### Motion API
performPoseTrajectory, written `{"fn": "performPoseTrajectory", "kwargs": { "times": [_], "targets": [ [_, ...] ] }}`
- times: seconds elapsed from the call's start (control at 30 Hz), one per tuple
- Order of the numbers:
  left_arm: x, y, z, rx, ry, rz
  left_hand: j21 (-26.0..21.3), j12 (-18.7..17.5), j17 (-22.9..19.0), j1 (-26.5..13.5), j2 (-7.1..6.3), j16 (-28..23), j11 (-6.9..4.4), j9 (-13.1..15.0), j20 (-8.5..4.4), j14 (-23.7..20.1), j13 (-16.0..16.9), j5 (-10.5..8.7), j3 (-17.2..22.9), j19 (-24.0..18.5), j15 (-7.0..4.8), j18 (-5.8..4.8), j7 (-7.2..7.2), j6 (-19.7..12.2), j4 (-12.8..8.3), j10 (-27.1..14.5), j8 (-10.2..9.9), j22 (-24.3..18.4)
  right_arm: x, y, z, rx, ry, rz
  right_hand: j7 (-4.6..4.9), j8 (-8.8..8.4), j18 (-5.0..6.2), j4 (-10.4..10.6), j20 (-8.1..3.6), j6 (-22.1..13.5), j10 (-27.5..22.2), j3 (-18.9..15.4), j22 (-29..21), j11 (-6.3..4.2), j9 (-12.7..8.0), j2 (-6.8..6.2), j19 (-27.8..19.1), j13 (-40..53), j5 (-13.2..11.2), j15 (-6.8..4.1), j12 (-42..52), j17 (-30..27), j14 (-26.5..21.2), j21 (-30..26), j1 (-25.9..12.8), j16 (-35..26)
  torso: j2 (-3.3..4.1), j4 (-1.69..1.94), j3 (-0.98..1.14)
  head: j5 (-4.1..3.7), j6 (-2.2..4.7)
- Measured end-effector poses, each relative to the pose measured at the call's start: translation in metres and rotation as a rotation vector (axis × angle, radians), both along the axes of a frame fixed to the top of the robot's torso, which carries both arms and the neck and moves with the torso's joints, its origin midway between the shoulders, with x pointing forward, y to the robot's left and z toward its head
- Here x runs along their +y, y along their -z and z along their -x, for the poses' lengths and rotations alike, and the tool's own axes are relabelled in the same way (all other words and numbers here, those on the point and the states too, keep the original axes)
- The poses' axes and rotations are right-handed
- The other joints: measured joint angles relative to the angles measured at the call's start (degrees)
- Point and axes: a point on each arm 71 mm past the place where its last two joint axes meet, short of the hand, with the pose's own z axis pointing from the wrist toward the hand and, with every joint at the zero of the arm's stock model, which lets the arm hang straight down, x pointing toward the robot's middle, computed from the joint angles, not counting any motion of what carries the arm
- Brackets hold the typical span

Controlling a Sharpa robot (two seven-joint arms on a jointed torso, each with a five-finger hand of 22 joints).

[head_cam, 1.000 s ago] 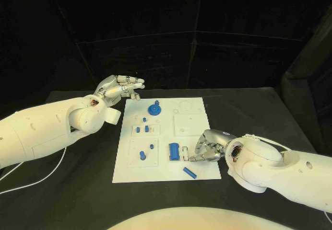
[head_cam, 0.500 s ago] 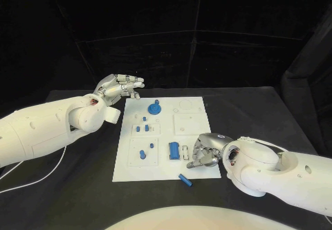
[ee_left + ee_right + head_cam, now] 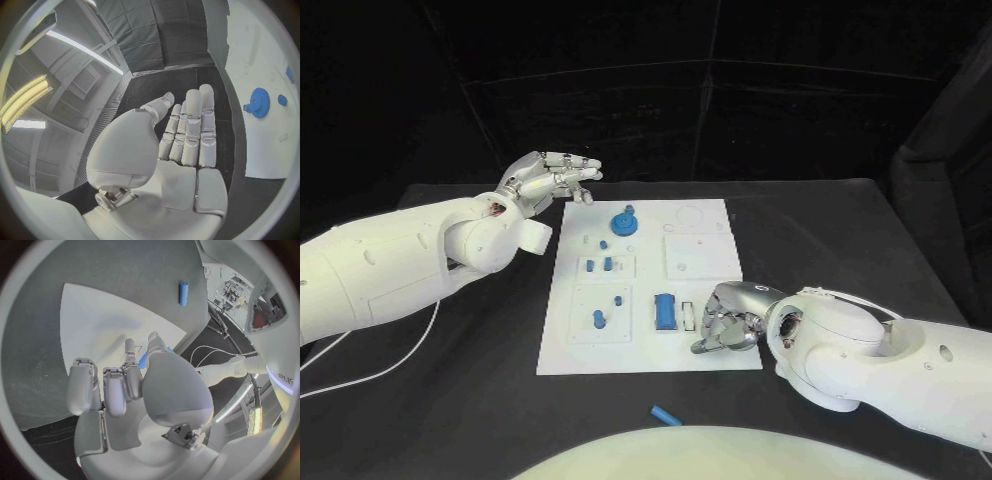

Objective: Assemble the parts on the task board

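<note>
The white task board (image 3: 711,255) lies mid-table with a blue gear (image 3: 626,224), a blue block (image 3: 666,313) and several small blue pegs (image 3: 599,266) on it. My right hand (image 3: 728,326) hovers fingers-down over the board's near right corner, beside the block, holding nothing. A loose blue bar (image 3: 664,414) lies on the black table, off the board's near edge; the right wrist view shows the bar (image 3: 184,293) past the board's edge (image 3: 94,325), ahead of the right hand (image 3: 125,385). My left hand (image 3: 553,178) hovers empty beyond the board's far left corner, its fingers (image 3: 190,130) straight, near the gear (image 3: 258,102).
Black table (image 3: 848,240) surrounds the board on all sides. A white cable (image 3: 387,370) trails across the table at the near left, under my left arm. Dark curtains close off the back.
The blue bar has slid from the board's near edge off onto the table toward me. My right hand has shifted slightly along the near right corner. The left hand has barely moved.
</note>
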Motion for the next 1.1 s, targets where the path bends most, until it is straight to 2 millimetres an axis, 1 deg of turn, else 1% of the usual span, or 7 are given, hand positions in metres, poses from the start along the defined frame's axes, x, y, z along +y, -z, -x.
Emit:
{"fn": "performPoseTrajectory", "kwargs": {
  "times": [0.2,0.37,0.43,0.67,0.8,1.03,1.1],
  "targets": [
    [0.002,0.001,0.001,0.002,-0.002,-0.002,0.0,0.0,-0.1,0.0,0.0,0.0,0.0,0.0,0.0,0.0,0.0,0.0,0.0,0.0,0.0,0.0,0.0,0.0,0.0,0.0,0.0,0.0,0.001,-0.001,0.002,0.003,-0.023,-0.03,0.31,0.0,0.0,-0.8,0.0,-0.3,0.0,-0.5,0.0,0.0,0.2,0.82,0.0,0.0,-1.5,0.0,0.0,0.0,0.0,0.0,0.8,0.0,0.04,0.01,0.02,0.23,-0.04],
    [0.002,0.002,0.001,0.004,-0.001,-0.004,0.0,0.0,-0.1,0.0,0.0,0.0,0.0,0.0,0.0,0.0,0.0,0.0,0.0,0.0,0.0,0.0,0.0,0.0,0.0,0.0,0.0,0.0,0.001,-0.002,0.002,0.004,-0.034,-0.046,0.15,0.0,0.0,-1.0,0.0,-0.5,0.0,-0.7,0.1,0.0,0.2,1.13,0.0,0.0,-1.4,0.0,0.0,0.0,0.0,0.0,1.1,0.0,0.05,0.0,0.03,0.24,0.01],
    [0.002,0.003,0.002,0.006,0.0,-0.006,0.0,0.0,-0.1,0.0,0.0,0.0,0.0,0.0,0.0,0.0,0.0,0.0,0.0,0.0,0.0,0.0,0.0,0.0,0.0,0.0,0.0,0.0,0.0,-0.002,0.002,0.004,-0.036,-0.052,0.28,0.0,0.0,-1.4,0.0,-0.6,0.0,-1.1,0.1,0.0,0.3,1.23,0.0,0.0,-0.2,0.0,0.0,0.0,0.0,0.0,1.2,0.0,0.05,0.0,0.03,0.24,0.02],
    [-0.002,0.006,0.002,0.012,0.007,-0.009,0.0,0.0,0.0,0.0,0.0,0.0,0.0,0.0,0.0,0.0,0.0,0.0,0.0,0.0,0.0,0.0,0.0,0.0,0.0,0.0,0.0,0.0,-0.01,-0.001,0.0,0.014,-0.023,-0.073,0.38,0.0,0.0,-2.4,0.0,-1.1,0.0,-1.7,-0.1,0.01,0.4,1.81,0.0,0.1,3.7,0.0,0.0,0.0,0.0,0.0,1.8,0.0,-0.16,0.09,0.05,0.12,-1.16],
    [-0.002,0.008,0.001,0.015,0.007,-0.014,0.0,0.2,0.0,0.0,0.0,0.0,0.0,0.0,0.0,0.0,0.0,0.0,0.0,0.0,0.0,0.0,0.0,0.0,0.0,-0.4,0.0,0.0,-0.017,0.0,-0.001,0.023,-0.012,-0.107,0.96,-0.55,0.01,-3.4,-0.22,-3.0,0.0,-2.0,-0.9,0.02,0.2,1.91,-0.2,0.3,4.9,0.01,-0.8,0.0,0.0,-0.4,3.1,-0.3,-0.47,0.21,0.05,0.21,-1.74],
    [-0.005,0.012,0.0,0.019,0.009,-0.019,0.0,0.2,0.0,0.0,0.0,0.0,0.0,0.0,0.0,0.0,0.0,0.0,0.0,0.0,0.0,0.0,0.0,0.0,0.0,-0.4,0.0,0.0,-0.023,-0.003,-0.003,0.025,-0.023,-0.189,2.03,-2.0,0.0,-5.5,0.2,-5.0,-0.1,-1.8,-1.1,0.97,-0.5,2.58,-0.6,0.4,5.2,0.45,-1.2,0.0,0.0,-0.4,5.5,-0.3,-1.21,0.32,0.05,1.16,-3.44],
    [-0.005,0.013,-0.001,0.021,0.009,-0.02,0.0,0.2,0.0,0.0,0.0,0.0,0.0,0.0,0.0,0.0,0.0,0.0,0.0,0.0,0.0,0.0,0.0,0.0,0.0,-0.4,0.0,0.0,-0.023,-0.003,-0.003,0.026,-0.035,-0.207,2.27,-2.51,0.0,-6.1,0.2,-5.2,0.0,-1.5,-1.2,1.06,-0.7,2.73,-0.6,0.6,4.1,0.65,-1.2,0.0,-0.2,-0.4,6.5,-0.3,-1.45,0.33,0.05,1.57,-3.86]
  ]
}}
